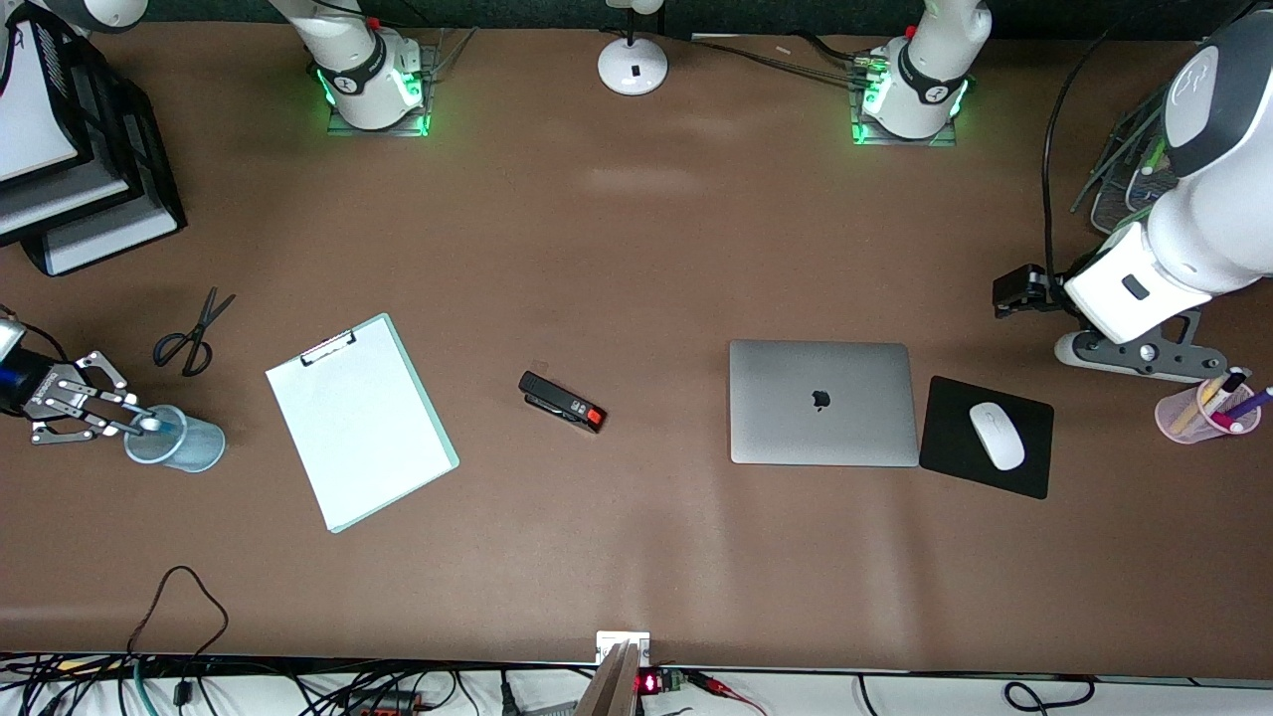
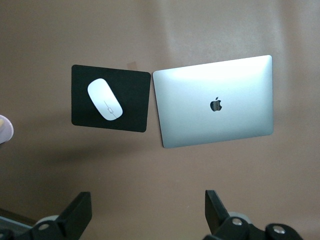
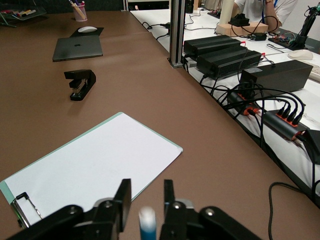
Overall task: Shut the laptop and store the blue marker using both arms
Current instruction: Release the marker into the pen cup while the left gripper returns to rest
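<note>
Laptop [image 1: 822, 402]: lid down, flat on table, logo up, beside mouse pad [image 1: 987, 436]. First half of task looks done.

Marker [image 3: 147, 224]: let go between the opening fingers of the right gripper [image 1: 139, 422], pale end showing in the right wrist view. Right gripper sits at the rim of the blue cup [image 1: 177, 439], at the right arm's end of the table, far from the laptop. Marker tip appears to be at or just inside the cup mouth; depth not clear. Long axis runs along the fingers, angled toward the cup.

Left gripper [image 2: 150, 215]: released, fingers spread wide, nothing between them. It hangs above the table near the laptop and mouse pad; left arm still moving.

Judgement: storing is the right arm's job. Key relation is marker directly over the cup opening, with its axis pointing into the cup.
</note>
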Controlling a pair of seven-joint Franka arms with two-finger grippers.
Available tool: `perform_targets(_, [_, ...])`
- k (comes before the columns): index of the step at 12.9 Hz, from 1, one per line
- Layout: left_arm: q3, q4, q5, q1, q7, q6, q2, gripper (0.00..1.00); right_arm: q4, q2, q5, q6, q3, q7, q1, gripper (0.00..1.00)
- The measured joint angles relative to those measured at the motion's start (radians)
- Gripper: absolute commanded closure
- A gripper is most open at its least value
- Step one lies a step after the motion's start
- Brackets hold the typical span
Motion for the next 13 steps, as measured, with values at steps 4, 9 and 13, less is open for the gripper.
perform_targets(4, [0.138,-0.124,-0.024,-0.084,0.001,0.09,-0.127,0.0,0.01,0.004,-0.038,0.019,0.0,0.146,0.002,0.0])
perform_targets(9, [0.214,-0.296,-0.051,-0.129,0.037,0.156,-0.255,0.0,0.165,-0.013,-0.258,0.021,0.008,0.658,0.081,0.0])
perform_targets(13, [0.213,-0.296,-0.051,-0.141,0.042,0.168,-0.256,0.0,0.227,-0.128,-0.573,0.02,0.014,1.182,0.221,0.0])
